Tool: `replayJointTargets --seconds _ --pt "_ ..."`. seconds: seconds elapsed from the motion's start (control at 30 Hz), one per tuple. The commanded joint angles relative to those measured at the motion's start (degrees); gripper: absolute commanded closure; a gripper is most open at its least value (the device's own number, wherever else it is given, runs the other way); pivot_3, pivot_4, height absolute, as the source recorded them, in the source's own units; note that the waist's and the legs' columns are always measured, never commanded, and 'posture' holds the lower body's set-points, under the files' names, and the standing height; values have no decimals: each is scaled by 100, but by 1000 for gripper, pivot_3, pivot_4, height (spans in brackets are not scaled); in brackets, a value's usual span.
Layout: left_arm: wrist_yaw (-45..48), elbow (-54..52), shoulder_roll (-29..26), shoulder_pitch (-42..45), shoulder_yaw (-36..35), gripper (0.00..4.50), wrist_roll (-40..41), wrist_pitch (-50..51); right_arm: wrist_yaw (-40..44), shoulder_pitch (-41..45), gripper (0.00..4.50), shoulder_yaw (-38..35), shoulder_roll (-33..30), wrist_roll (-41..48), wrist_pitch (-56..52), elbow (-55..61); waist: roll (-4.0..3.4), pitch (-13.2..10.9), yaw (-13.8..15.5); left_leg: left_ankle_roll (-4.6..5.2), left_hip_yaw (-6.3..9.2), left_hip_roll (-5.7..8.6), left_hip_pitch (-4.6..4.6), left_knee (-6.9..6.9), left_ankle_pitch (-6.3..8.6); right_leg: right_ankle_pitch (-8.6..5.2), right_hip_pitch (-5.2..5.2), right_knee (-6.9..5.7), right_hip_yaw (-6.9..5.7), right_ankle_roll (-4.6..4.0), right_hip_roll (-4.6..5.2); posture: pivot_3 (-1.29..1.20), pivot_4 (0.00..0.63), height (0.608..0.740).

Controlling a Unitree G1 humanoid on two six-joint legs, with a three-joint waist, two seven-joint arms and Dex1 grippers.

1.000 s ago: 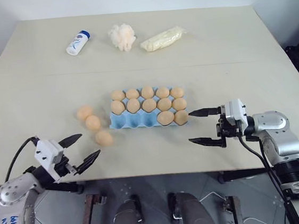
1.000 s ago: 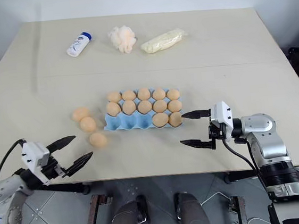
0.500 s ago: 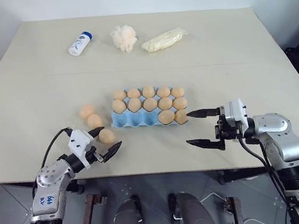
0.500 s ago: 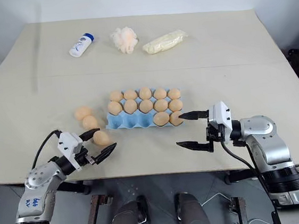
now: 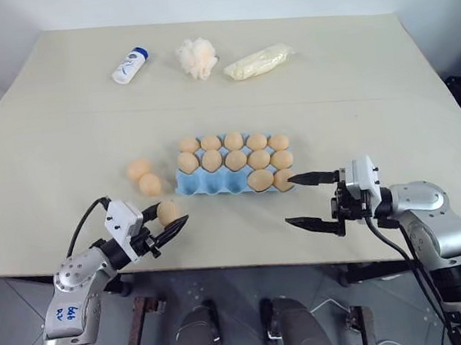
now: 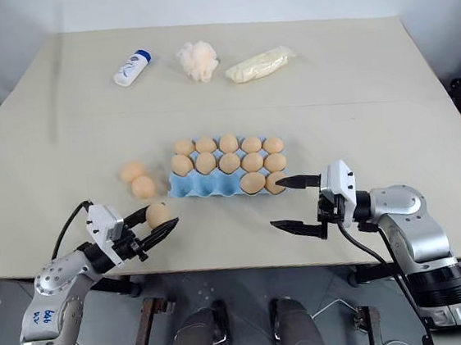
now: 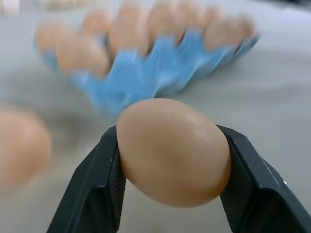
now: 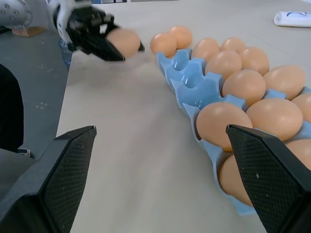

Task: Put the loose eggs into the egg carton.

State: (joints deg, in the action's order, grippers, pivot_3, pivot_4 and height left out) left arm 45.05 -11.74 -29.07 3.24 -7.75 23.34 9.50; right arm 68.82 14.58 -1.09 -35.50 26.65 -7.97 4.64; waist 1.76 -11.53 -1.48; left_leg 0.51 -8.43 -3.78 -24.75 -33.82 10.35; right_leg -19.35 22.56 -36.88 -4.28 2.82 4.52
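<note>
Beige desk (image 5: 62, 141): left end effector (image 5: 167, 226) clamps loose egg (image 5: 168, 212), lower left, for carton (image 5: 215, 184)'s empty front cups; right end effector (image 5: 309, 200) wide open, empty, standing by.

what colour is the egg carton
The egg carton is light blue, with pale orange-tan eggs in its cups; it shows best in the right wrist view.

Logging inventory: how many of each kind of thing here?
Egg carton: 1
Eggs in carton: 12
Loose eggs on table: 2
Held egg, left gripper: 1
White bottle: 1
Puff ball: 1
Wrapped packet: 1
Total: 19
</note>
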Motion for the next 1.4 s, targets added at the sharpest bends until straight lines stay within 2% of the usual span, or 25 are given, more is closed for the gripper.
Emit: replayJointTargets --seconds 0.03,0.17,0.27,0.37,0.53,0.83,0.9,0.93,1.07,1.1,1.3,1.4 --pt "-41 -303 116 362 292 2261 68 158 -130 -100 0 -258 -120 104 -23 273 -1 1 7 0 0 1 0 -1 0 0 0 0 0 1 0 0 150 740" --pt "27 330 576 1362 1106 2261 -393 62 -293 -222 0 -365 -146 86 -42 384 -1 1 74 6 0 4 -5 -13 1 5 -6 6 -3 9 0 0 150 740" --pt "122 1413 1068 2241 1629 2261 -791 -236 -440 -478 0 -566 -191 134 -68 566 -7 5 122 15 -2 5 -9 -23 3 9 -8 4 -3 16 -2 0 150 740" --pt "139 2303 1401 2913 1788 2261 -1041 -544 -595 -801 0 -760 -220 132 -51 792 -7 5 144 23 3 3 -27 -41 0 9 0 0 -12 18 -9 0 150 740" --pt "333 2818 1382 3120 1695 2261 -1105 -912 -888 -1217 0 -989 -170 171 -58 1141 -8 5 114 48 2 -2 -32 -47 -12 10 4 -7 -13 21 -17 0 150 740" --pt "611 2836 1186 3016 1509 2261 -1004 -993 -1112 -1466 0 -1054 -159 243 -17 1317 -8 5 131 37 7 0 -33 -78 5 17 -8 -15 -14 30 -7 0 150 740" --pt "644 2859 1234 3020 1501 1630 -966 -936 -1072 -1447 0 -1035 -159 251 48 1247 -8 5 134 40 6 1 -35 -79 6 20 -8 -11 -13 33 -5 0 150 740" --pt "624 2879 1262 3036 1502 1475 -980 -940 -1041 -1426 0 -1023 -157 246 88 1186 -8 5 135 41 6 2 -36 -79 6 20 -8 -11 -13 33 -4 0 150 740" --pt "549 2936 1348 3062 1510 190 -1046 -1011 -910 -1369 0 -992 -156 218 256 940 -8 5 138 43 6 2 -37 -79 7 20 -7 -10 -14 33 -5 0 150 740" --pt "518 2946 1362 3067 1504 13 -1063 -1028 -880 -1360 0 -988 -157 216 291 895 -8 5 138 44 6 1 -37 -79 7 20 -7 -10 -14 34 -6 0 150 740" --pt "506 2607 1014 2821 1277 13 -1011 -1059 -746 -1310 0 -935 -166 225 398 770 -8 5 109 47 5 0 -35 -82 5 20 -7 -14 -13 34 -9 0 150 740" --pt "717 2186 507 2294 820 13 -729 -1160 -673 -1194 0 -862 -156 269 399 765 -8 5 53 45 4 -3 -32 -79 5 19 -6 -19 -11 32 -9 0 150 740"
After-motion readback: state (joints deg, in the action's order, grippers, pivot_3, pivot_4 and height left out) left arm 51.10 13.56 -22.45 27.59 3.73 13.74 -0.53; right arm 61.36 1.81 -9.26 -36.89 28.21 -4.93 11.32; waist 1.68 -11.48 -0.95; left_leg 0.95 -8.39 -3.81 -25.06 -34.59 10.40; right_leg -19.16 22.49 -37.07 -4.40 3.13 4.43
